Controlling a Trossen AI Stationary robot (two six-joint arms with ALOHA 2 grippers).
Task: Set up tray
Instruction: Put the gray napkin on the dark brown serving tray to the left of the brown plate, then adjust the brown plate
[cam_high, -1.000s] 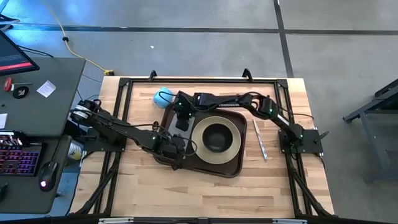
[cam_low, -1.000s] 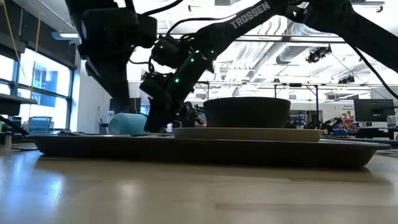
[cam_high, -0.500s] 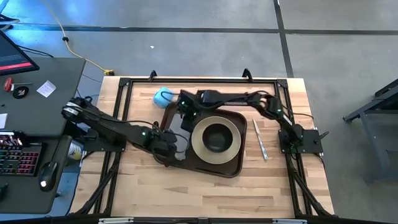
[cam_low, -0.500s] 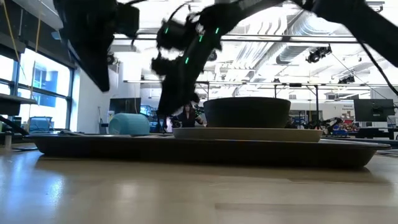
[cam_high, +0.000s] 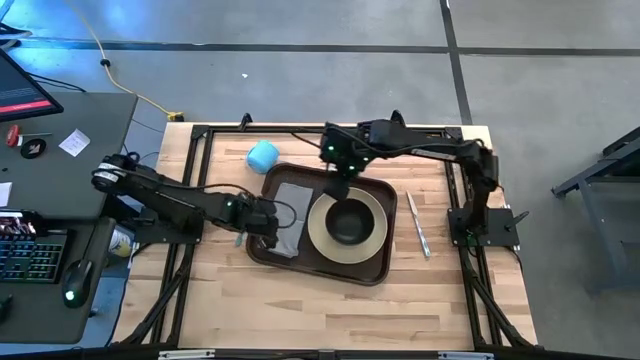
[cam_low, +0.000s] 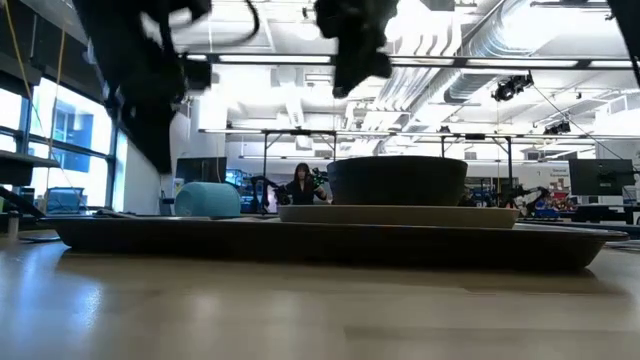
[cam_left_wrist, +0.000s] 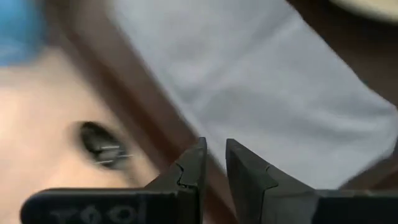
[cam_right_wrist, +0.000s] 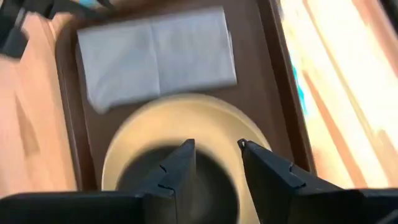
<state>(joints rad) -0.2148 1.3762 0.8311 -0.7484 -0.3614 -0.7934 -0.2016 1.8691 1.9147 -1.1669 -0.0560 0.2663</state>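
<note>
**Napkin corner and loose cutlery are the weak spots**

The left pincer (cam_high: 268, 226) sits low at the left rim of the tray (cam_high: 385, 262), its jaws nearly together with only a slim gap, gripping nothing that shows; in the left wrist view they hang right over the rim and the near edge of the grey napkin (cam_high: 286, 211). A sideways move from that height could catch the napkin's edge and drag or crumple it, or nudge the whole tray across the desk (cam_high: 300, 310). The right pincer (cam_high: 337, 186) hovers above the upper part of the tray, moderately open and empty, directly over the dark bowl (cam_high: 348, 221) on the beige plate (cam_high: 322, 232). A careless descent there could knock the bowl off centre or tip the plate's rim.

Three things lie off the tray: the blue cup (cam_high: 263, 154), on its side just beyond the tray's upper-left corner, a spoon-like utensil on the wood to the tray's left, and a slim silver utensil (cam_high: 417, 224) on the bare wood to the tray's right. In my judgement these are yet to be placed; the cup may roll when touched, and the flat, thin utensil may slip from a grip.

The tray lies in the middle of the frame in the high view, dark brown, rounded at the corners, with a raised rim. It sits flat, slightly skewed to the desk's edges, napkin on its left half, plate and bowl on its right.
</note>
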